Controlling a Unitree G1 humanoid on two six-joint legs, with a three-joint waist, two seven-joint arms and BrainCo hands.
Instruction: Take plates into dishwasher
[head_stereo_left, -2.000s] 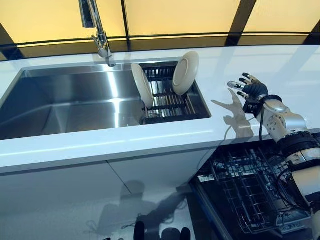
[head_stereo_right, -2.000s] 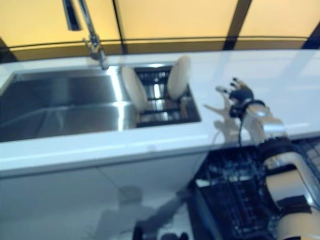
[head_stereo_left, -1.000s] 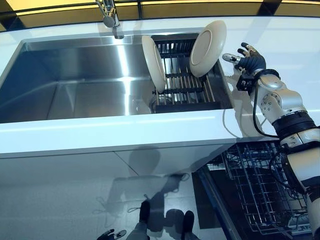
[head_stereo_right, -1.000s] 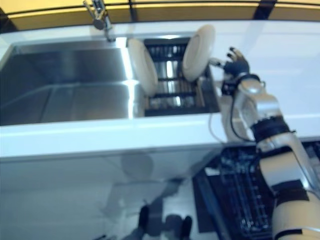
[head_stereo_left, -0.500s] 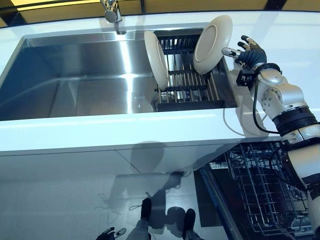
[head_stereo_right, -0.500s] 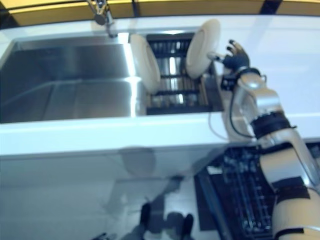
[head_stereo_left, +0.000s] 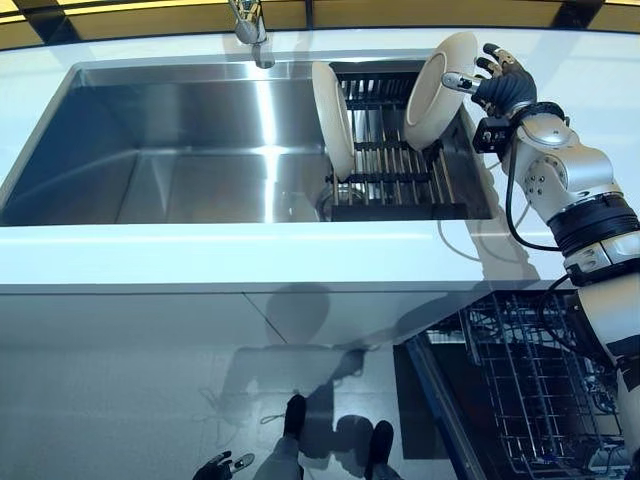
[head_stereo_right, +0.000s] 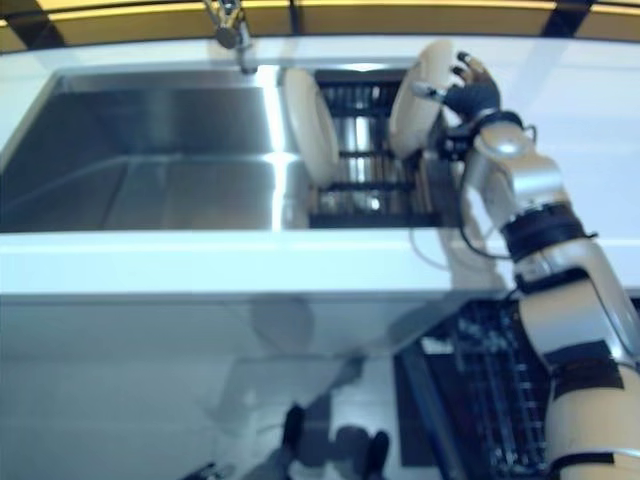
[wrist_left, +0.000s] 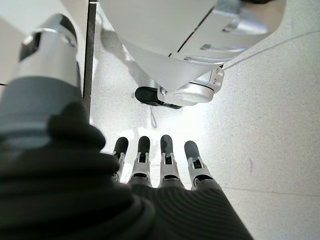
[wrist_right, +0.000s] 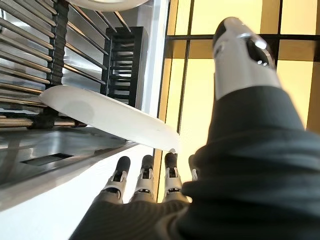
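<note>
Kitchen: steel sink (head_stereo_left: 200, 150), white counter (head_stereo_left: 250, 255), dishwasher rack (head_stereo_left: 530, 390).

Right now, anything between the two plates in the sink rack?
Only bare rack bars between the left plate and the right plate, seen in the left eye view.

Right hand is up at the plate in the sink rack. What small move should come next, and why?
Probably close the right hand on the rim of the near plate. Its fingers look straight and open just beside the rim, not yet curled round it, and the plate leans in the drying rack, so a grasp must precede lifting.
</note>
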